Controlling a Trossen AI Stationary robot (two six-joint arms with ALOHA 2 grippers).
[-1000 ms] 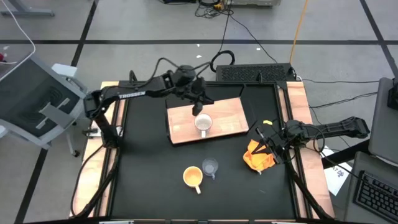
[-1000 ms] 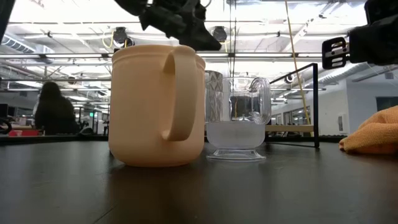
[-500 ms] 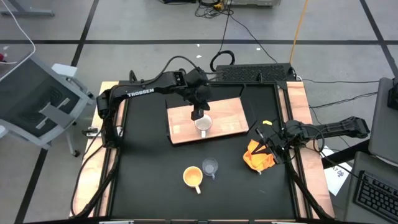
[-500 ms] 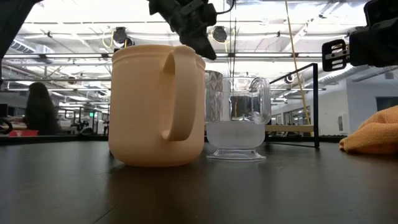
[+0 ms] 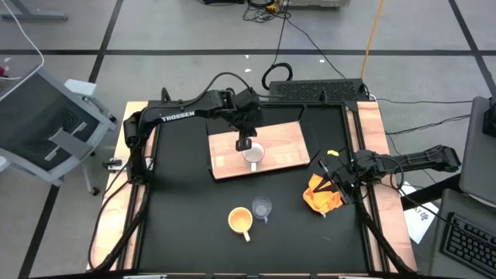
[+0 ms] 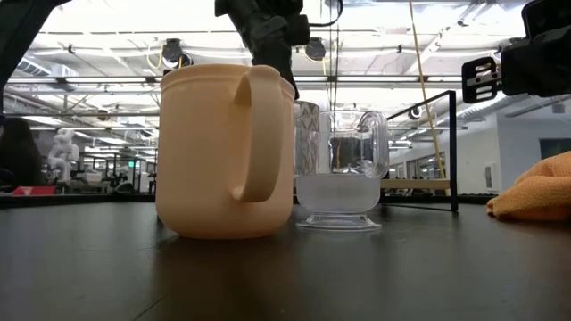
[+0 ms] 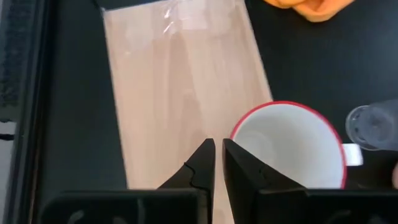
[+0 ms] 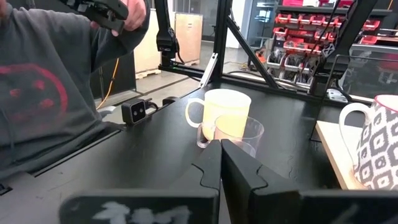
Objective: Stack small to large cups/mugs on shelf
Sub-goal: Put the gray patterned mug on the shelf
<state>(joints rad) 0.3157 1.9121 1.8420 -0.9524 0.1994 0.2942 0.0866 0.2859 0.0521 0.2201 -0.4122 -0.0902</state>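
Black tabletop [image 5: 186, 201] is filling the middle of your high view, framed by pale wooden rails, with grey floor and cables lying beyond it. Your flat rectangular light-brown wooden board [image 5: 283, 143] is lying toward the far side of the table, and the white mug with a red rim and patterned side [image 5: 253, 154] is standing upright on it near the front edge. You are holding the left gripper [image 5: 245, 142] over the board just beside that mug; in the left wrist view its two dark fingers [image 7: 202, 163] are sitting almost together with only a thin gap showing, gripping nothing, next to the mug's rim. Nearer the front you are seeing the yellow-orange mug with a handle [image 5: 240, 220] and the clear glass cup [image 5: 262, 208] standing just beside each other on the tabletop, well apart from the board. Your right gripper [image 5: 332, 182] is waiting at the right side by the crumpled orange-yellow cloth [image 5: 322, 195], its fingers [image 8: 208, 167] nearly closed on nothing. You are also catching a person in a grey shirt [image 8: 43, 93] in the right wrist view.
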